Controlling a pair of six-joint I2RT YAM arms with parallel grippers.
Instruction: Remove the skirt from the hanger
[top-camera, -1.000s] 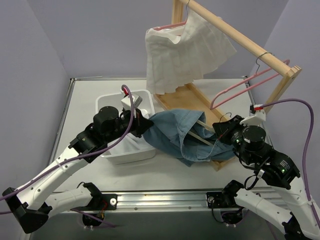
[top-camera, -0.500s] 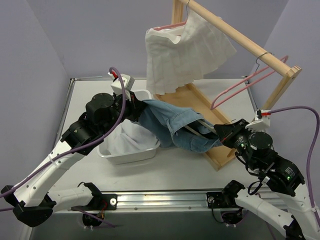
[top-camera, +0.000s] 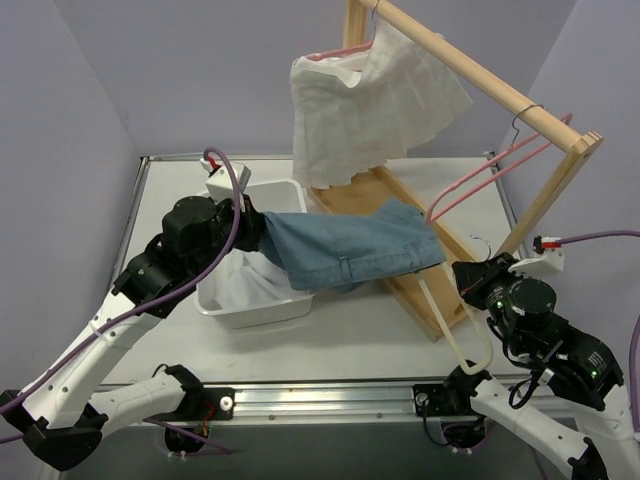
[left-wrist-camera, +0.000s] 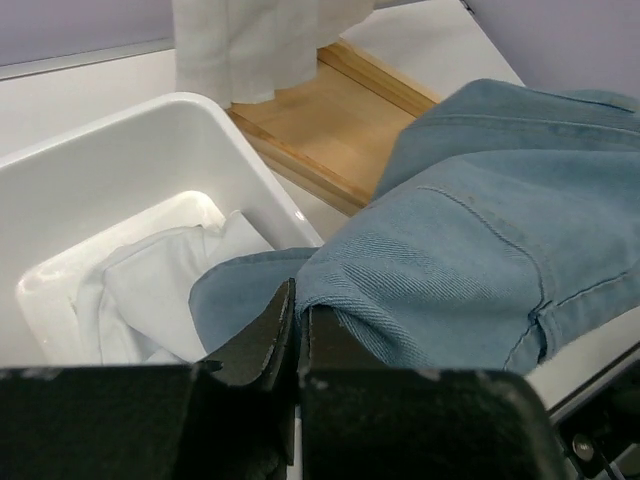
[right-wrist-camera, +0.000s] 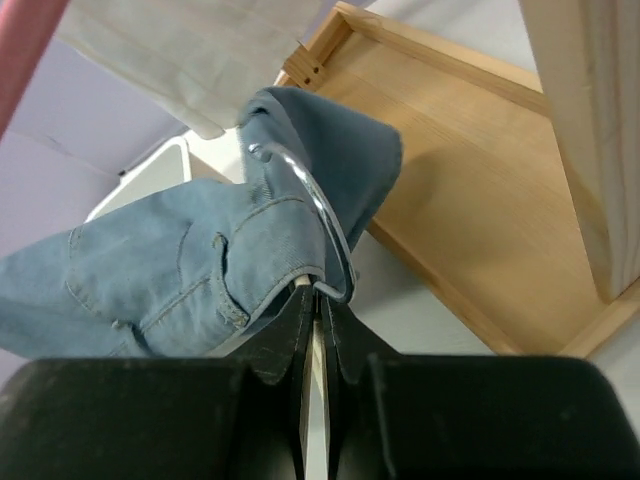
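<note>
Over one white bin (top-camera: 250, 312), our left gripper (left-wrist-camera: 297, 300) pinches one blue skirt (top-camera: 350, 245). Our right gripper (right-wrist-camera: 320, 300) squeezes one pale hanger (right-wrist-camera: 312, 400). Two pink hangers (top-camera: 467, 180) hang on one rack (top-camera: 480, 70).

matt denim skirt (top-camera: 350, 247), glossy plastic bin (top-camera: 262, 312), wood rack (top-camera: 512, 100)

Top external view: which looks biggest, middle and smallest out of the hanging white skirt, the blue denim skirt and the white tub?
Largest: white skirt, spread wide.
Next: denim skirt, somewhat smaller.
Smallest: white tub, but the denim covers part of it, so this place is less sure.
</note>
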